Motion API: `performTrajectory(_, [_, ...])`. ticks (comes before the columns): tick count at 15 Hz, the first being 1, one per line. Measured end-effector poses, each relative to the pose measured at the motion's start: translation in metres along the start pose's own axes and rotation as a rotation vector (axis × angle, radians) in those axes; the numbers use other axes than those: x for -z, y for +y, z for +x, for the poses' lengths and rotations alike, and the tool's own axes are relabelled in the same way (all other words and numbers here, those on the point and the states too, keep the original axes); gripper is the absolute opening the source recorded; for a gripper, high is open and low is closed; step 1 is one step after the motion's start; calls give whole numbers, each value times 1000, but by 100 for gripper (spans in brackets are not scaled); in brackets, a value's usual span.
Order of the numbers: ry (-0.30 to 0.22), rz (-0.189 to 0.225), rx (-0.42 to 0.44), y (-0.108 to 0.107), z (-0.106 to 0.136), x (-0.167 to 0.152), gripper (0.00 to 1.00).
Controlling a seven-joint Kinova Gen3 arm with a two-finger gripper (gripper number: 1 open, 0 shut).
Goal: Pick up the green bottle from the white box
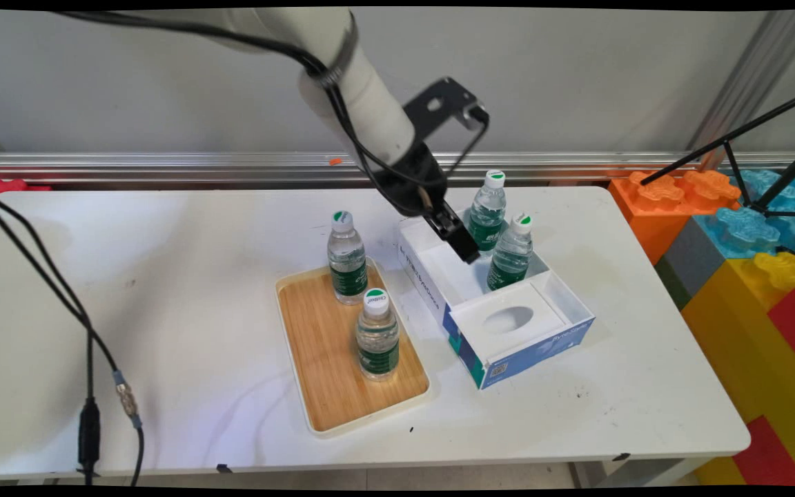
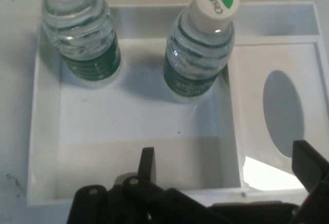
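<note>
Gripper (image 1: 465,250) hangs released and empty inside box (image 1: 577,307), near two bottles (image 2: 199,44) standing at box's far wall.

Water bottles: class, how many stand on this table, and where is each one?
4. Two on the wooden tray: far bottle, near bottle. Two inside the white box: far bottle, near bottle. None seems hidden.

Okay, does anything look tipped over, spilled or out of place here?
Nothing stands out. All four clear plastic water bottles stand upright: two on the bamboo tray, two in the open white cardboard box, with the end effector over the box.
</note>
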Motion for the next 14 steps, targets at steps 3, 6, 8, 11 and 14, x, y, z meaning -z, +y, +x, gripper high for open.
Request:
performTrajectory(3, [6,7,4,1,3,-30,100])
performTrajectory(6, [26,19,9,1,9,-54,100])
performTrajectory(8, [48,26,11,1,14,-70,100])
performTrajectory(11, [75,33,13,1,19,-88,100])
performTrajectory(14, [91,37,14,2,22,-99,100])
